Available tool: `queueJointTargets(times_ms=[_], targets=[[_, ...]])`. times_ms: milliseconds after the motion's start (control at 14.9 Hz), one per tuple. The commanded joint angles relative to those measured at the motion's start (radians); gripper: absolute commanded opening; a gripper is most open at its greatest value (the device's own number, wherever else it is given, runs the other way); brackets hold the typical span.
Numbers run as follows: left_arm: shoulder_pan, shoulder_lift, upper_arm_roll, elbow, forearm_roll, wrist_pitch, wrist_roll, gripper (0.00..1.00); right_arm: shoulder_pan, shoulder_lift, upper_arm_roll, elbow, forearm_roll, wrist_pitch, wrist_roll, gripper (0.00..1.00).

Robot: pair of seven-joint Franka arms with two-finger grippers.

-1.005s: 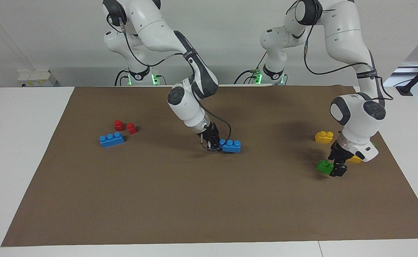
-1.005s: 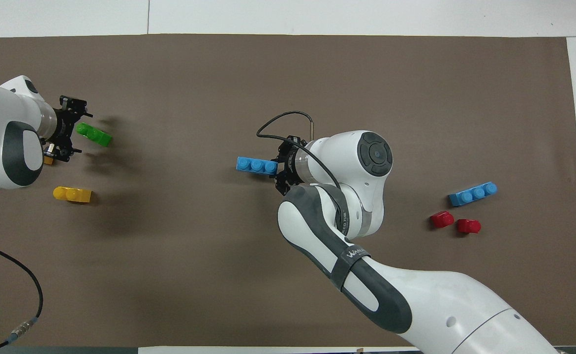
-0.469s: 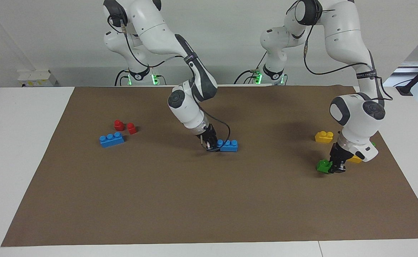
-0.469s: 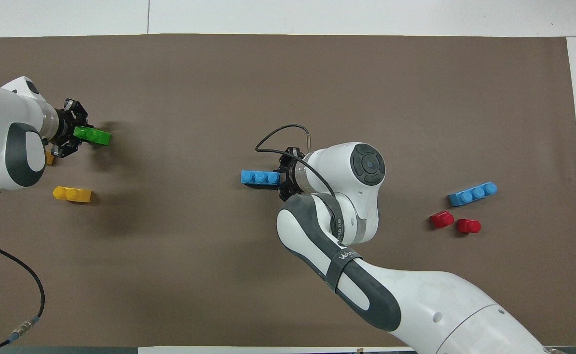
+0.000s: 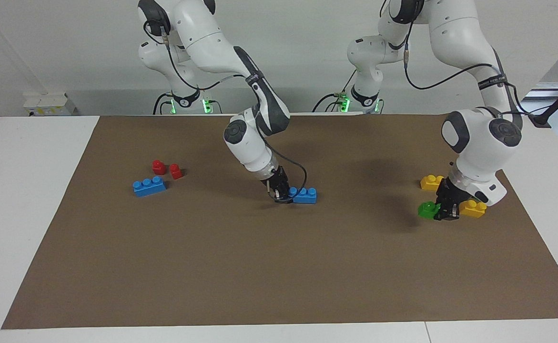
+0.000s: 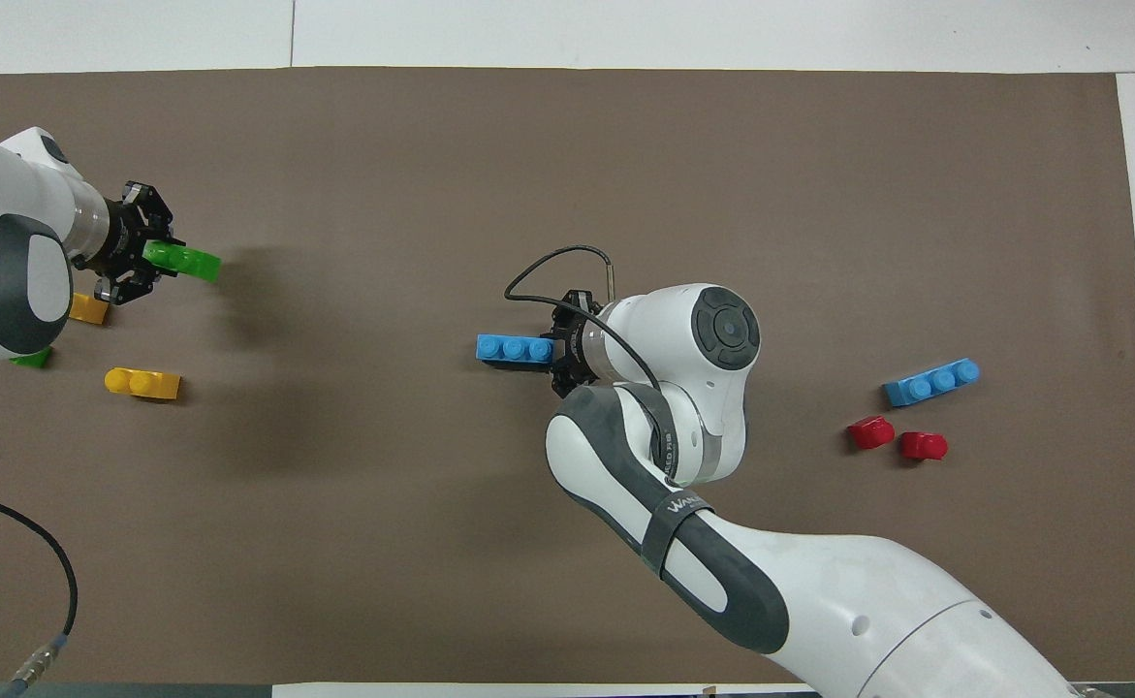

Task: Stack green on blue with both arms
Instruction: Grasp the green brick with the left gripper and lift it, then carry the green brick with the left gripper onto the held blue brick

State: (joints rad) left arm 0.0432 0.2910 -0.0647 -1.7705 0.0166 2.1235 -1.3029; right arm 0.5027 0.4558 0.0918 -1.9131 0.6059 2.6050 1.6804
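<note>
I'm gripping the blue brick mid-mat with the right gripper, clamped on 1 end. The left gripper is pinching the green brick well above the mat, beside 2 yellow bricks, toward the left arm's end from the blue. Both look light, stiff, probably slick, so I'm gripping flat sides. Bare mat between them is giving plenty of room.

My bench is a white table covered mostly by a brown mat. A plain pale wall stands at my end, evenly lit, with a white box against its foot and a black cable trailing at the mat's corner.
</note>
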Motion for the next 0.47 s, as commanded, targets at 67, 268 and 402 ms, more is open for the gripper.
queueJointTargets(times_ms=[67,268,402], targets=[[-0.136,-0.096,0.009,-0.023,0.014,-0.105,-0.241,0.0,0.005,-0.006,-0.003,-0.017,0.034,0.026,-0.034,0.0],[-0.248,-0.122,0.011,-0.029,0.014,-0.122,-0.413,0.0,0.002,-0.005,-0.003,-0.015,0.034,0.026,-0.036,0.0],[-0.32,-0.128,0.011,-0.038,0.014,-0.11,-0.519,0.0,0.002,-0.005,-0.003,-0.015,0.034,0.026,-0.036,0.0]])
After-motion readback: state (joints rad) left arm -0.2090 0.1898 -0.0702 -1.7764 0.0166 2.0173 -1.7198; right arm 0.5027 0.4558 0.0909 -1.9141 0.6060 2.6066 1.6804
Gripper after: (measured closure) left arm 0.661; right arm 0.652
